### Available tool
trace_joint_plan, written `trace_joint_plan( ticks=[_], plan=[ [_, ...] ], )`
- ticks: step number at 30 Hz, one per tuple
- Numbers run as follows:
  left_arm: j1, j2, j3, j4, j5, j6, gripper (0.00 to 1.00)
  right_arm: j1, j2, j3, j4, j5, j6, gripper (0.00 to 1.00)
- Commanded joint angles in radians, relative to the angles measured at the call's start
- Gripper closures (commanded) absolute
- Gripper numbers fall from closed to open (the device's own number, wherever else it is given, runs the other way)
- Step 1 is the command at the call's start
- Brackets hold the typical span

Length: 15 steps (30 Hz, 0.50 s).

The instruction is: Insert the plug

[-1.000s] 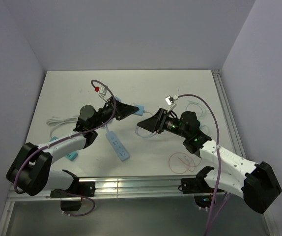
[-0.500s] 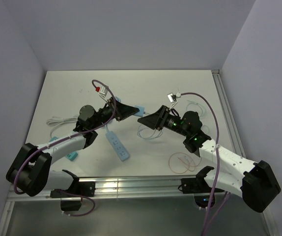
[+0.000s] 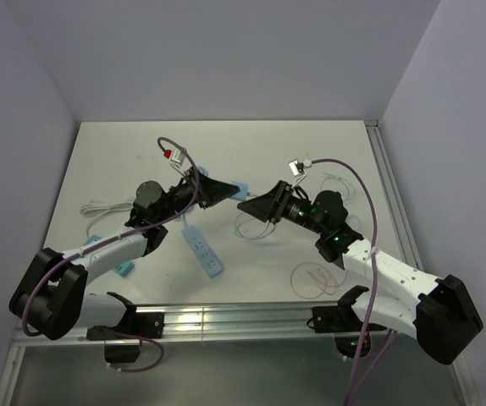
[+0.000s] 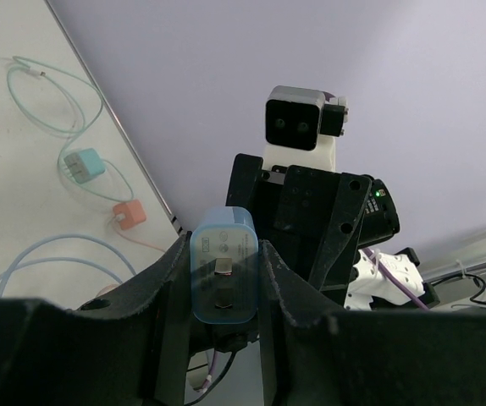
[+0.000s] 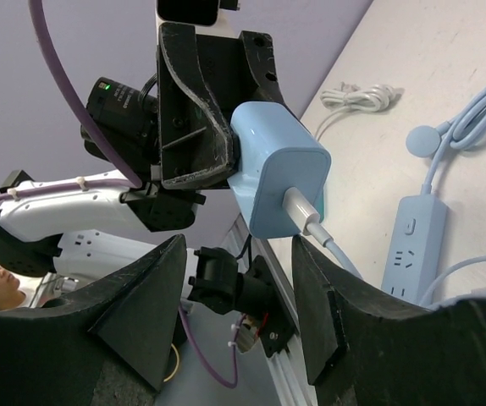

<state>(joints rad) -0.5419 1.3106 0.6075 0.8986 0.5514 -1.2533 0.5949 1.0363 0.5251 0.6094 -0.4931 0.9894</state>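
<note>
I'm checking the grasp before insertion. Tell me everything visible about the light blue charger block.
The charger block is a pale blue plastic cube with rounded corners, held in the air between the left gripper's black fingers. Metal prongs face the left wrist camera; a white connector with its cable sits in the opposite face.
</note>
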Motion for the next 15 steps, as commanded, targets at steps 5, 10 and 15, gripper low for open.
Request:
trace_joint_plan(
  ticks=[5, 10, 15],
  plan=[
    [-0.004, -0.048, -0.006, 0.039, 0.012, -0.003, 1.00, -0.007, 0.027, 0.041, 0.035, 0.030, -0.021, 0.41],
    [-0.007, -0.047, 0.005, 0.023, 0.010, 0.002, 1.00, -0.007, 0.030, 0.047, 0.023, 0.027, -0.024, 0.41],
    [-0.010, -0.037, 0.006, 0.017, 0.016, -0.003, 1.00, -0.009, 0.011, 0.044, 0.012, 0.076, -0.063, 0.41]
  ],
)
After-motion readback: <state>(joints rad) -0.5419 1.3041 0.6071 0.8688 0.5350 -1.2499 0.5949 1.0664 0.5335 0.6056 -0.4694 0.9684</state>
